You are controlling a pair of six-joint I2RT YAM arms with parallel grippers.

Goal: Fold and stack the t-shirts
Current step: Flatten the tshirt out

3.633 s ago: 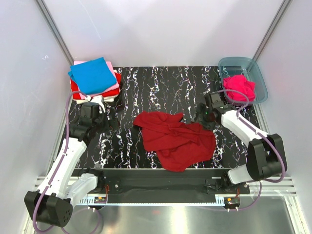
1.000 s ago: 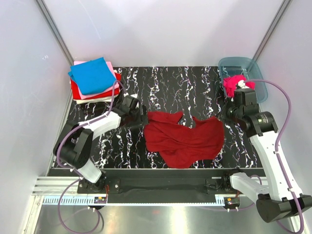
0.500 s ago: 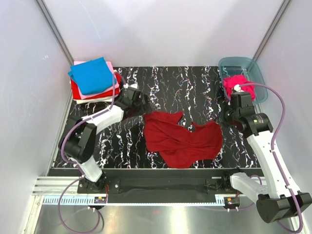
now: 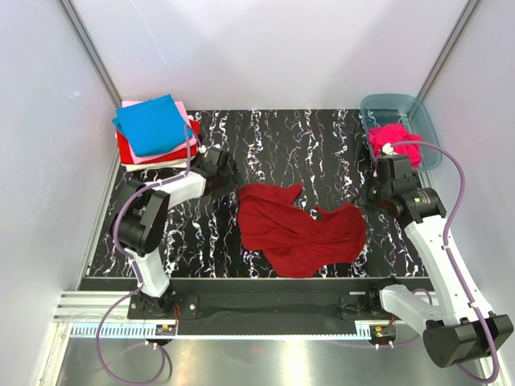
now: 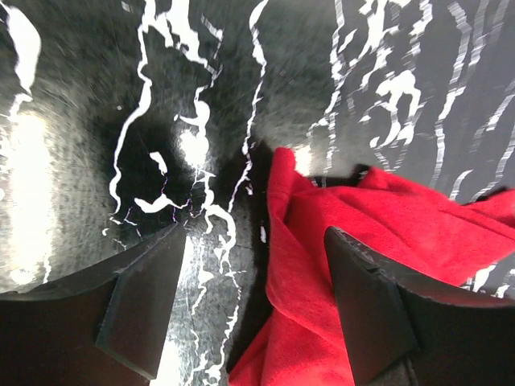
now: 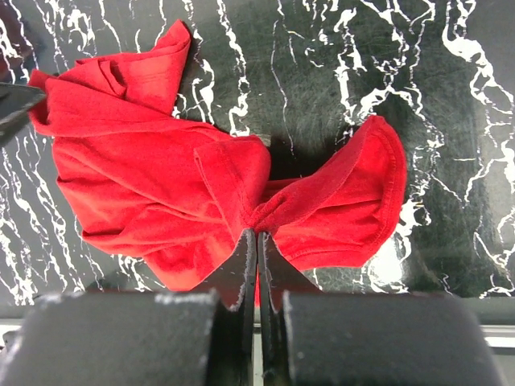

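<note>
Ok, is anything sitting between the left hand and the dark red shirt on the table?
Nothing visible. The left hand is open right at the edge of the dark red shirt, whose corner already lies between its fingers, with only bare marbled table beside the cloth.

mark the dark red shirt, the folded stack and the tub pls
dark red shirt (image 4: 298, 233): top view, middle of the crumpled cloth.
folded stack (image 4: 153, 125): top view, centre of its blue top layer.
tub (image 4: 425, 129): top view, bare right side, clear of the pink cloth inside.
</note>
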